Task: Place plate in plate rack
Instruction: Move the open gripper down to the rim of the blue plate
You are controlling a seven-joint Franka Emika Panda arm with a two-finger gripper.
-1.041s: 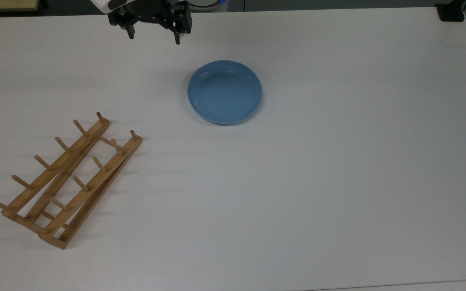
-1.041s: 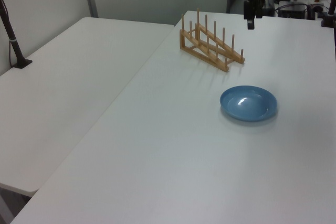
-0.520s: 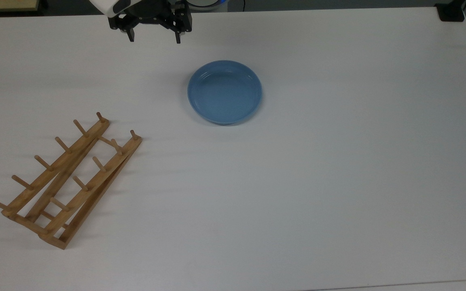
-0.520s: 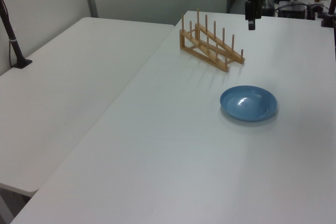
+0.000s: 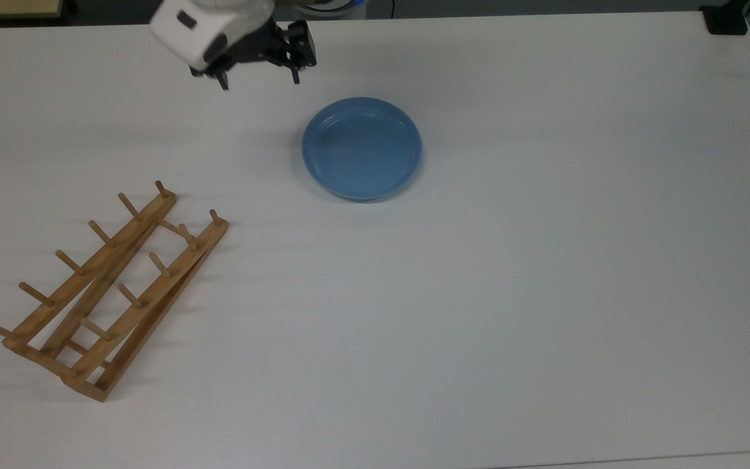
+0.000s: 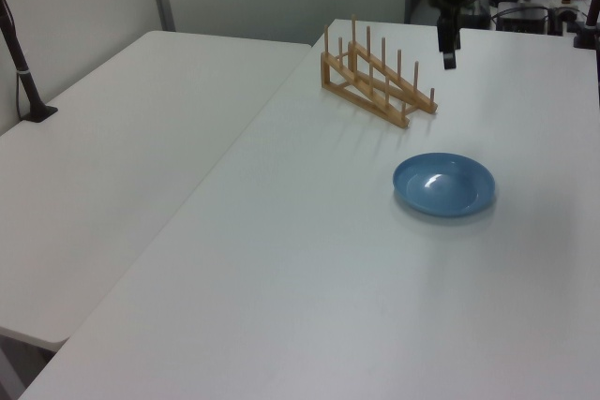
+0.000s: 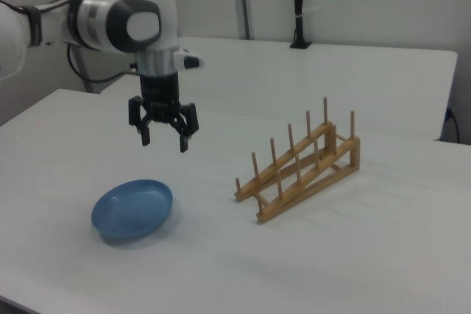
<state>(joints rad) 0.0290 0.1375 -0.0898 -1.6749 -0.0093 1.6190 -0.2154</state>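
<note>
The light-blue plate [image 5: 362,148] lies flat on the white table, a little above the middle of the top view; it also shows as the plate [image 6: 443,185] and the plate [image 7: 132,209]. The wooden plate rack [image 5: 88,270] stands at the top view's lower left, its pegs bare; the left view has the rack [image 6: 370,91] and the right view the rack [image 7: 305,174]. My gripper [image 5: 260,83] hangs open and holds nothing, above the table to the upper left of the plate in the top view. In the right view the gripper [image 7: 164,143] hovers above and just behind the plate. The left view has the gripper [image 6: 449,58] to the right of the rack.
A second white table [image 6: 141,138] adjoins on the left view's left, with a black clamped post [image 6: 23,72]. A black object [image 5: 726,19] sits at the top view's top right corner. Desks with equipment stand behind the arm in the left view.
My gripper has shifted slightly down and right in the top view, toward the plate, and the wrist has tilted so its white housing now shows. Plate and rack have not moved.
</note>
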